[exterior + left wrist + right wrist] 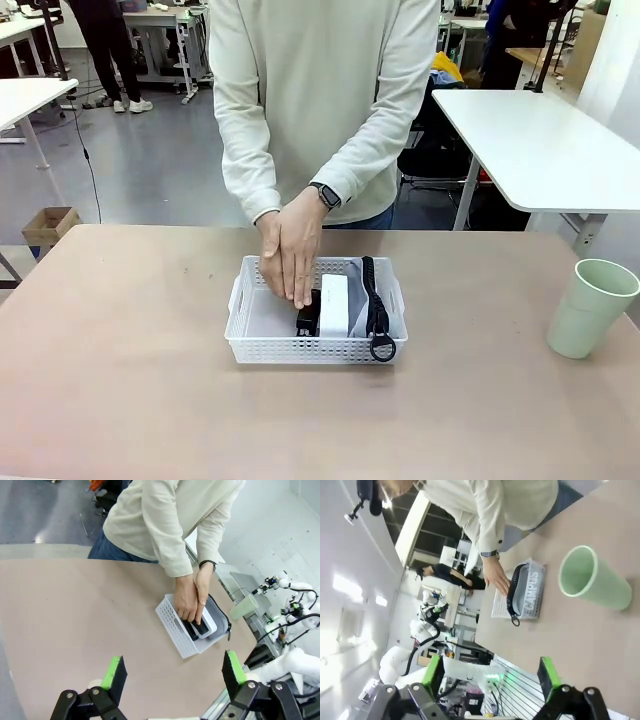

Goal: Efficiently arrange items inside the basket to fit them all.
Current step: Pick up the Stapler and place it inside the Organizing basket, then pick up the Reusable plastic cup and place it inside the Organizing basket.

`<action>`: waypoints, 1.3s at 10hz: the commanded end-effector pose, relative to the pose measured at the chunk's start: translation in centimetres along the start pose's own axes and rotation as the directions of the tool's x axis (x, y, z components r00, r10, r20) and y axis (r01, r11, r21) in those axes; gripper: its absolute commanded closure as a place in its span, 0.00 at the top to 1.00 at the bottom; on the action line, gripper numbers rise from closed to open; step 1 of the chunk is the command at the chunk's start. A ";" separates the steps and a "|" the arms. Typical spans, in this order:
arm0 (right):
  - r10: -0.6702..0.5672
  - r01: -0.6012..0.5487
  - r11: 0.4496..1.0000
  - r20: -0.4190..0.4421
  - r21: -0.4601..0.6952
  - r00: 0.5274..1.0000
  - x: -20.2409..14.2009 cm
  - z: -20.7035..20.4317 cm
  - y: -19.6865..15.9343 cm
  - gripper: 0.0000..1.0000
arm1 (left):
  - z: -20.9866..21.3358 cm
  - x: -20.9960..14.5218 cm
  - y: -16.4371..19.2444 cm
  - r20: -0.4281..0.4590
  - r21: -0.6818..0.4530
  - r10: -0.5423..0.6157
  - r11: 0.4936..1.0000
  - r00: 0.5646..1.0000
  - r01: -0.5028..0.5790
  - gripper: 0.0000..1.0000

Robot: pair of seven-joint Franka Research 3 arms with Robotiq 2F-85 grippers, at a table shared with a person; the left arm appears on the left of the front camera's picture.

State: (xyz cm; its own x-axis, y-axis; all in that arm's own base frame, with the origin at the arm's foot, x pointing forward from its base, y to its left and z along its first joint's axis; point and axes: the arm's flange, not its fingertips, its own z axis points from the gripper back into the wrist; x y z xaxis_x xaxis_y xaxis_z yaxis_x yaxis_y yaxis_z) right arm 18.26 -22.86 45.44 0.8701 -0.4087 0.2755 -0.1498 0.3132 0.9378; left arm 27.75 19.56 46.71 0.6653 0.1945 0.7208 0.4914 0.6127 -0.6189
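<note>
**Step in hand (judged):** packing stage. Person's hands (pixel 290 250), both together, press down into the basket (pixel 250 345) at table centre.

**Layout, L to R:**
- Basket floor, L part: looks free.
- Black stapler (pixel 307 322): in basket, under the fingertips.
- White box (pixel 334 303): in basket, touching stapler's R side.
- Grey pouch (pixel 357 305): in basket, R side, strap and ring on top.
- Green cup (pixel 590 305): upright on table, far R, well apart from basket.

**Grippers:** L gripper (pixel 173 672) and R gripper (pixel 490 672): jaws apart, nothing between pads, both clear of the basket.

**Next move (judged):** cup needs to go in. It calls for the free L part, poss. cup laid on its side.

**Qty:** basket ×1, stapler ×1, box ×1, pouch ×1, cup ×1, hands ×2, grippers ×2.
</note>
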 end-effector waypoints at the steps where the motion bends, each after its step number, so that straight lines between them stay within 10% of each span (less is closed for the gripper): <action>1: 0.033 -0.033 0.999 -0.032 -0.019 0.999 0.5 -1.1 2.2 1.00 | 0.0 0.0 -0.1 0.010 -0.011 -0.004 1.000 1.000 0.005 1.00; 13: 0.033 -0.033 0.999 -0.032 -0.019 0.999 0.5 -1.1 2.2 1.00 | 0.0 0.0 -0.1 0.010 -0.011 -0.004 1.000 1.000 0.005 1.00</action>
State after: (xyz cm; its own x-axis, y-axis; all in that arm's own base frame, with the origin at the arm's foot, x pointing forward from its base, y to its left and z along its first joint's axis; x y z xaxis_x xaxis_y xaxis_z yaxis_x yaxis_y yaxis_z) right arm 18.72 -21.43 47.14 0.8875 -0.3736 0.2698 -0.1368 0.3456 0.9284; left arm 27.77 19.55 46.70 0.6658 0.1943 0.7204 0.4913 0.6125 -0.6193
